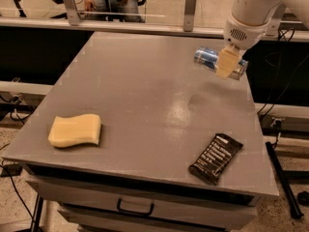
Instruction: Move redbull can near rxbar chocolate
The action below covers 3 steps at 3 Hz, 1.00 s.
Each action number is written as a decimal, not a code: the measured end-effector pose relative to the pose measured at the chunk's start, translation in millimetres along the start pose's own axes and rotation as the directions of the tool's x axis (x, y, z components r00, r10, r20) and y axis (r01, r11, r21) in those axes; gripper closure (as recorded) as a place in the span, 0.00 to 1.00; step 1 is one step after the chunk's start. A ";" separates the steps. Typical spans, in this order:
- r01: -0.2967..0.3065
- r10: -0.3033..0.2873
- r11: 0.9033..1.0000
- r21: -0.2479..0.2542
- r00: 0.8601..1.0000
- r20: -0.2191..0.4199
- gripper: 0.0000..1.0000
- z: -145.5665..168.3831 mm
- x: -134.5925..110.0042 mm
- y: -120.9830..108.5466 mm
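Note:
The redbull can (208,59), blue and silver, lies sideways in my gripper (225,65), lifted above the right rear part of the grey table (145,95). The gripper's pale fingers (226,62) are shut across the can's middle, and the white arm comes in from the top right. The rxbar chocolate (216,158), a black wrapper with white text, lies flat near the table's front right corner, well below the can in the view.
A pale yellow sponge (75,130) lies at the front left of the table. A drawer with a handle (135,210) sits under the tabletop. A rail with metal posts (189,8) runs behind the table. Cables hang at the right.

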State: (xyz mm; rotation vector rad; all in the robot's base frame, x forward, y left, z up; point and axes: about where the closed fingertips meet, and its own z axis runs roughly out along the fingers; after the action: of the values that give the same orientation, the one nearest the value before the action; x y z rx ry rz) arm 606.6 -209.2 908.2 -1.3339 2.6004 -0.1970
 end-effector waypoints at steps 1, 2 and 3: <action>0.018 -0.018 1.000 -0.005 1.000 0.010 1.00 3.0 -1.3 1.0; 0.166 -0.163 0.985 -0.054 0.985 0.050 1.00 -4.9 14.4 24.9; 0.358 -0.343 0.927 -0.116 0.930 0.134 1.00 -17.1 42.0 62.1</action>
State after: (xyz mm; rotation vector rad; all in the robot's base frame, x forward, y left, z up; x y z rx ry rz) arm 529.7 -206.9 906.2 -1.8007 2.3012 0.0052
